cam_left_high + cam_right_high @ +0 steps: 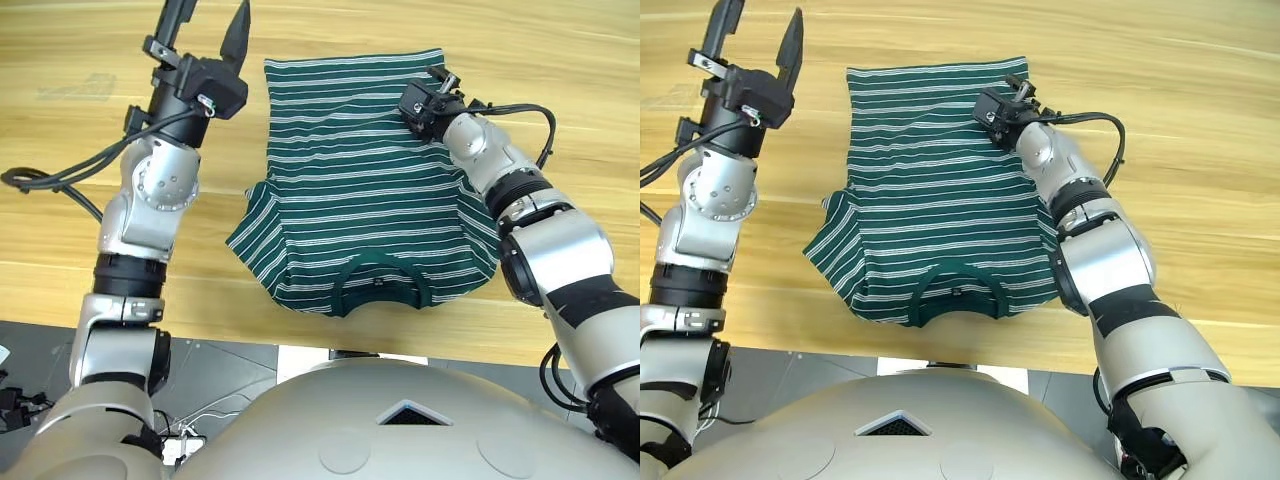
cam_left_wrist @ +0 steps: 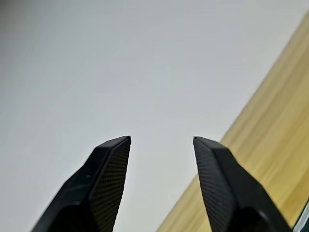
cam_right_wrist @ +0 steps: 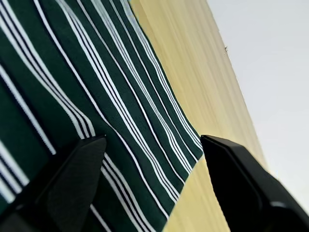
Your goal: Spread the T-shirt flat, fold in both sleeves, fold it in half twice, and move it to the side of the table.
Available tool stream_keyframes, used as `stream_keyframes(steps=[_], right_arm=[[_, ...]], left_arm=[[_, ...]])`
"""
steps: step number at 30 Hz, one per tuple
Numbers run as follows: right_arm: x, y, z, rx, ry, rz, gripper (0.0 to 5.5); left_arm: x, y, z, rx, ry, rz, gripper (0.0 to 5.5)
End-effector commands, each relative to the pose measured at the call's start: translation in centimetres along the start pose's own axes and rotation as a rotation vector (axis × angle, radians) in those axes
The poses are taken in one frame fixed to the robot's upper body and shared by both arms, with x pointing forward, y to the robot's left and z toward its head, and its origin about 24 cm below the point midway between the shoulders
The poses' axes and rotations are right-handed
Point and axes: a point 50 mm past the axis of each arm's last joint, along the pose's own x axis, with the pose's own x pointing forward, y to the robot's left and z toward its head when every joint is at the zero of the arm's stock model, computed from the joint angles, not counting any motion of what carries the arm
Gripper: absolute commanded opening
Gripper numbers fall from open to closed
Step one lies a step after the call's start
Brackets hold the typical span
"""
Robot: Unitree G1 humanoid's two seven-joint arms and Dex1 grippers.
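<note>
Sleeve-folding step: my released right claw (image 3: 152, 145) is down at the T-shirt (image 1: 350, 190); my released left claw (image 1: 212, 25) should next fold the left sleeve (image 1: 255, 230) inward.

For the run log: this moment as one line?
green-and-white striped T-shirt: spread on wooden table, one sleeve out | left end effector: open, raised beside shirt | right end effector: open, over shirt

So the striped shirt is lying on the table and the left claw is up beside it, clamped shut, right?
Not shut. The left gripper is up beside the striped shirt on the table, but it is open: the left wrist view shows a clear gap between its two fingers.
</note>
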Motion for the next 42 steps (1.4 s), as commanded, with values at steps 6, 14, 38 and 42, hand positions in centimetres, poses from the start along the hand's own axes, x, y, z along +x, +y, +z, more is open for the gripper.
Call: stream_keyframes(steps=[6, 14, 38, 42], right_arm=[[-1.8, 2.0, -6.2, -0.115, 0.271, 0.125, 3.63], [-1.7, 2.8, -5.7, -0.007, 0.216, 0.13, 3.63], [-13.5, -11.2, -0.5, 0.256, -0.723, -0.73, 3.63], [-14.4, -11.5, 0.4, 0.254, -0.732, -0.739, 3.63]], left_arm=[[-2.7, 0.3, -0.3, -0.01, 0.144, -0.028, 2.4], [-2.2, -1.1, 0.0, -0.015, 0.133, -0.072, 2.4], [-16.0, -3.0, 6.7, -1.176, 0.699, 0.167, 2.4], [-16.6, -5.6, 6.4, -1.432, 0.832, 0.248, 2.4]])
